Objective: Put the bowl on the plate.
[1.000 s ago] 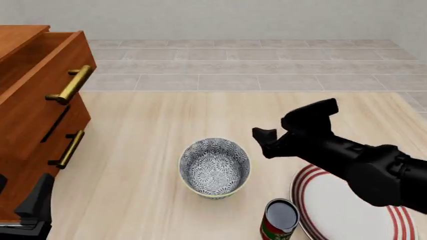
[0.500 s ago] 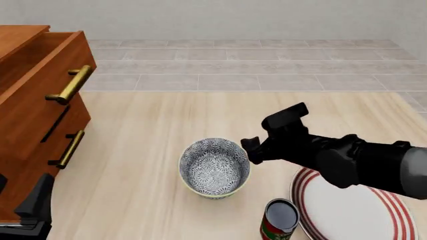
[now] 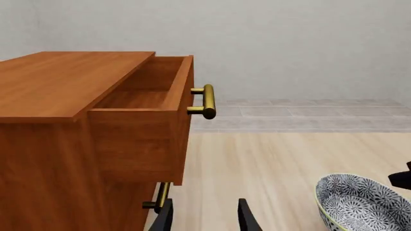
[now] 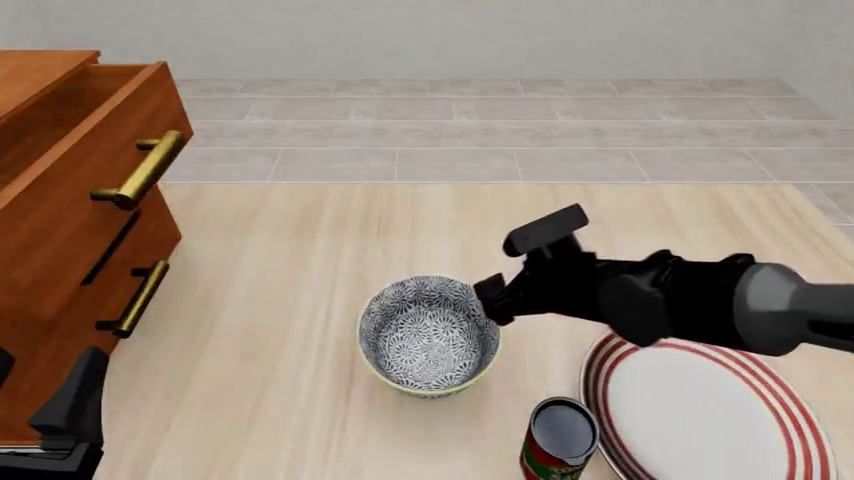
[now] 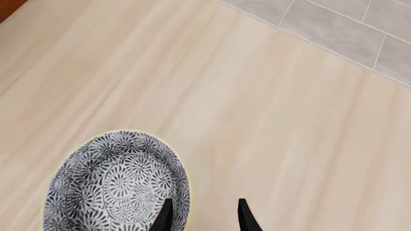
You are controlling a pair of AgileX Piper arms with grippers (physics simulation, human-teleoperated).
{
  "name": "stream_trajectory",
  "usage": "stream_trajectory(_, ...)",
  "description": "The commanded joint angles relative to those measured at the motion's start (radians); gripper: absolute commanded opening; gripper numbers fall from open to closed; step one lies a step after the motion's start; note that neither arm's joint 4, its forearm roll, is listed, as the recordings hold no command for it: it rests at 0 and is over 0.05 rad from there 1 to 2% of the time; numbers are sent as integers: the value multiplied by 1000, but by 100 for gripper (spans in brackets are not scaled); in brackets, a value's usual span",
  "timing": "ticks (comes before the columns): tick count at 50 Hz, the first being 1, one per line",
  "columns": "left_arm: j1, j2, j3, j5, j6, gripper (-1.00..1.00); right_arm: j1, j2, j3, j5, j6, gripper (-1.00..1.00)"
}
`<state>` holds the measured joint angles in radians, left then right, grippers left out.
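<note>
Right, nearest to you sits the small red can (image 4: 558, 440), just left of the plate (image 4: 787, 420), which lies at the near right of the table (image 4: 307, 230) with nothing on it. Your left gripper (image 4: 60, 420) is parked at the near left corner by the wooden drawer cabinet (image 4: 67, 210); in its own wrist view the two fingertips (image 3: 163, 219) stand apart, gripping nothing. A little farther out, the bowl (image 4: 430, 335) rests upright on the table, left of the plate and clear of it, close to the can but not touching. Now your right gripper (image 4: 521, 270) reaches in from the right and hangs over the bowl's far right rim, jaws spread; the right wrist view shows one fingertip (image 5: 165, 216) over the patterned inside and the other over bare wood just outside the rim. So you're in the approach-to-grasp step, and the bowl is not yet held. Next, I'd say, you need to drop down so the rim passes between the fingers, pinch the wall firmly, lift well clear, and carry it right and nearer, high enough to miss that can. Beyond lies open table, then grey tiled floor (image 4: 534, 130).
</note>
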<state>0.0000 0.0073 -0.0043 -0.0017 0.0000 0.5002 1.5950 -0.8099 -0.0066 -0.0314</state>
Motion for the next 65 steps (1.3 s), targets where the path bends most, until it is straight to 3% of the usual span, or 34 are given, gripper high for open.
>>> stream_trajectory(1,0,0,0,0,0,100,11,47,-21,5,10,100)
stream_trajectory(22,0,0,0,0,0,100,43,126,-61,4,33,100)
stream_trajectory(58,0,0,0,0,0,100,77,178,-22,-49,64,100)
stream_trajectory(59,0,0,0,0,0,100,77,176,-19,-50,59,-100)
stream_trajectory(65,0,0,0,0,0,100,75,161,-10,-55,52,-100)
